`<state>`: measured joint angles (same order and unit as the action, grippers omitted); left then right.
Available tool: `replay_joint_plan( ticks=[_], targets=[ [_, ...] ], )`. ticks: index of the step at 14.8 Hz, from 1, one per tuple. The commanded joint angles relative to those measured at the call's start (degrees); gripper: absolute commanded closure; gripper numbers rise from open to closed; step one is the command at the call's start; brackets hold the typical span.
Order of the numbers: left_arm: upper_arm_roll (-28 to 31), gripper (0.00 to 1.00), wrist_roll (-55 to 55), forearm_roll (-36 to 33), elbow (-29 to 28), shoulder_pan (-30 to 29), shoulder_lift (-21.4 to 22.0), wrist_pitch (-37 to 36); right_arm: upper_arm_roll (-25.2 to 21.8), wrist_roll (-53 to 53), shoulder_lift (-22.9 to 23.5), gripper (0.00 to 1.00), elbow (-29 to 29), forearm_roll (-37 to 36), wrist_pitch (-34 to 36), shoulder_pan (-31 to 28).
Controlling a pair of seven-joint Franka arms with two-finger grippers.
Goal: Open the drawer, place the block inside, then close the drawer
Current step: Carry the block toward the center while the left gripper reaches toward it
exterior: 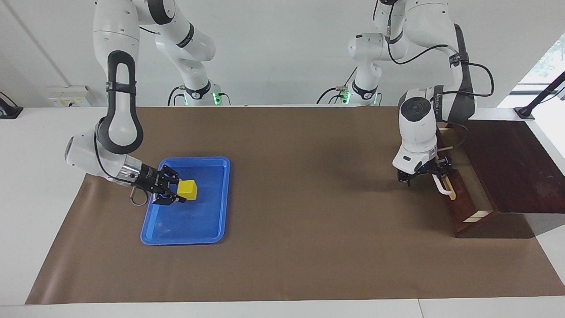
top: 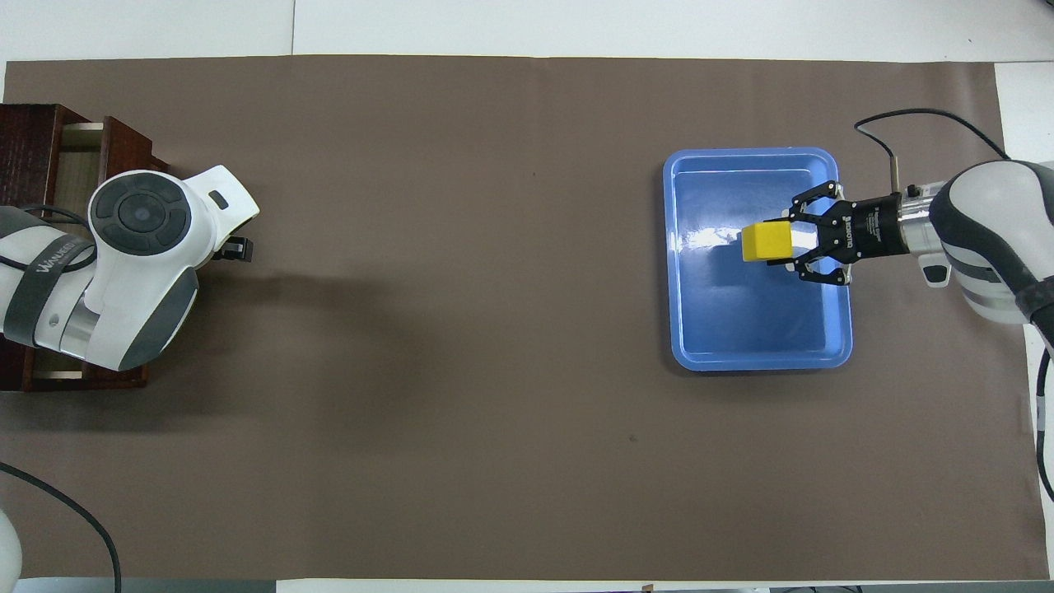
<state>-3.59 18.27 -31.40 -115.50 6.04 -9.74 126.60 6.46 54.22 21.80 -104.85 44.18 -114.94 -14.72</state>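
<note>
Drawer part-open at the left arm's end; block gripped over the tray.

The drawer (exterior: 459,194) stands partly out of its dark box (exterior: 507,163), the left gripper (exterior: 430,174) at its white handle (exterior: 442,185), jaws spread. Above the blue tray (exterior: 185,221), the right gripper (exterior: 174,191) pinches the yellow block (exterior: 187,190).

I see a bright yellow block (exterior: 190,189), a glossy blue tray (exterior: 212,223), a dark reddish-brown drawer (exterior: 462,207) with white handle (exterior: 442,187), brown surface (exterior: 309,221).
</note>
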Motion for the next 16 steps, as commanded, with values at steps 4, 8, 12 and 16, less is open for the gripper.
replay_joint_plan(
  ticks=[4,8,12,16],
  targets=[
    [-2.12,0.00,0.81,7.31,2.47,3.44,-1.69,-2.66,0.39,15.12,0.00,1.00,9.57,1.26,-0.45,8.90],
    [-3.61,0.00,0.98,8.72,2.73,3.54,-1.78,-3.46,0.39,20.47,0.17,1.00,9.66,1.43,-5.28,16.90],
    [-5.02,0.00,2.56,10.66,3.52,3.62,-2.04,-4.16,0.39,28.28,0.87,1.00,9.66,5.74,-12.74,24.10],
    [-5.55,0.00,2.65,11.01,3.52,3.54,-2.04,-4.51,0.39,36.20,2.98,1.00,12.46,5.57,-13.99,27.29]
  ],
)
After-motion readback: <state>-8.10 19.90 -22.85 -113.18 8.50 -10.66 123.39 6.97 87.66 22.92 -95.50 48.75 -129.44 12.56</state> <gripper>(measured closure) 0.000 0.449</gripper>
